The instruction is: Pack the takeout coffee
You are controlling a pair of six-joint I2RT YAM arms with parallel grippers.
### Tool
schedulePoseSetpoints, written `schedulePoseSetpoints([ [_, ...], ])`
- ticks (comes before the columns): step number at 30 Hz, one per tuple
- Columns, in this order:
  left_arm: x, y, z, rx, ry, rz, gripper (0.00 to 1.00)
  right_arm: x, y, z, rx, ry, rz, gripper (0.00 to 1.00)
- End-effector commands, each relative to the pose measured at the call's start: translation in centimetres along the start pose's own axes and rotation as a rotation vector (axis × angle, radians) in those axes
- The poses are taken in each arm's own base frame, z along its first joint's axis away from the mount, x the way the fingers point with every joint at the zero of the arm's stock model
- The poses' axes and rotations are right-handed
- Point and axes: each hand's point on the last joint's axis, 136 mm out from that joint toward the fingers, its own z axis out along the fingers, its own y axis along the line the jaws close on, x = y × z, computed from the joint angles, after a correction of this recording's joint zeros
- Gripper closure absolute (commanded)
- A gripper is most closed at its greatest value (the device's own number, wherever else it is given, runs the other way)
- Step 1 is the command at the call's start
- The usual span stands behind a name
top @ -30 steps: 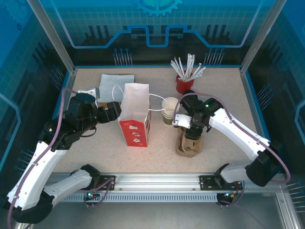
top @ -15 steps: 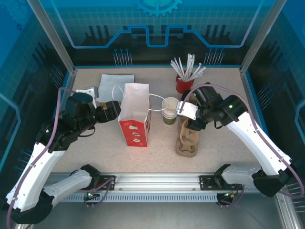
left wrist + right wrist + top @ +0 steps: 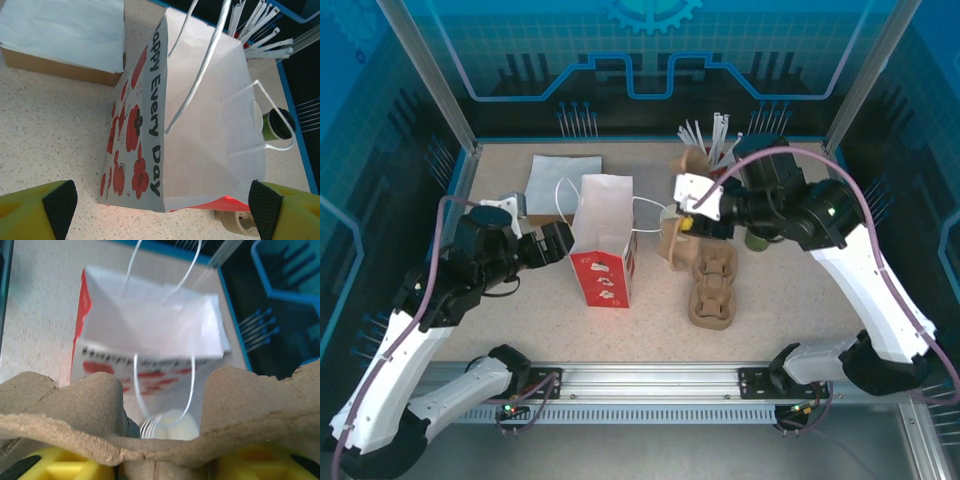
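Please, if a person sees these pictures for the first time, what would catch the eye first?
The red-and-white paper bag stands open at the middle of the table, white handles up. Just right of it, the right gripper holds a brown pulp carrier in the air, beside a second carrier lying on the table. The left gripper hovers open at the bag's left side.

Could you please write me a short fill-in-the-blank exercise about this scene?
The red-and-white paper bag stands ___, mouth open.
The jaws of the left gripper stand ___.
The right gripper is shut on a brown moulded pulp cup carrier; a second carrier lies on the ___.
Missing: upright; open; table.
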Motion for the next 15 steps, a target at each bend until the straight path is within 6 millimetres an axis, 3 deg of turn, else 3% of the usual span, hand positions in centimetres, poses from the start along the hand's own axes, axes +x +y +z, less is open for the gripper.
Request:
schedulePoseSetpoints([
  [1, 0.1, -0.5, 1.1, 0.031, -0.002, -0.04, 0.08, -4.4, -1.5, 1.7, 0.0, -0.128, -0.04, 0.54],
  [3, 0.1, -0.2, 1.9, 0.019, -0.014, -0.078, 0.09, -5.9, -2.5, 3.4, 0.018, -0.133, -0.05, 0.55],
  [8, 0.1, 0.3, 3.7, -0.014, -0.025, -0.132, 0.15, -7.2, -4.7, 8.0, 0.072, -0.076, -0.037, 0.58],
  [15, 1.1, 0.8, 5.6, -0.047, 0.018, -0.137, 0.36, -7.2, -4.2, 13.4, 0.082, -0.007, -0.049, 0.58],
])
